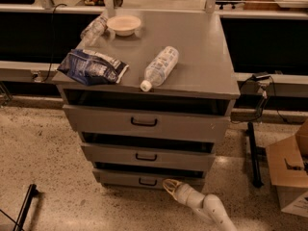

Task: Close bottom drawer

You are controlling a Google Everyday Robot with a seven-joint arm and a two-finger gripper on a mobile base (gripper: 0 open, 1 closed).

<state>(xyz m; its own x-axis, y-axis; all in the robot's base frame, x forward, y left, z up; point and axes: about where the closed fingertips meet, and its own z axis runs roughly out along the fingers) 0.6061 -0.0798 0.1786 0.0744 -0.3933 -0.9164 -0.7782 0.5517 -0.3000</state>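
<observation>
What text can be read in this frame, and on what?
No text can be read.
On the bag: white print, too blurred to read.
On the bottle: label too blurred to read.
On the box: dark marks, unreadable.
On the pincer, at the bottom drawer front, right of its handle: no marking visible.

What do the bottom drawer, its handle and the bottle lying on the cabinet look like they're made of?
The bottom drawer: matte grey front, probably painted metal or laminate. Its handle: small black bar, metal or plastic. The bottle: clear plastic, see-through body, white cap. The gripper, pale and smooth like moulded plastic, is at the drawer's front, right of the handle.
</observation>
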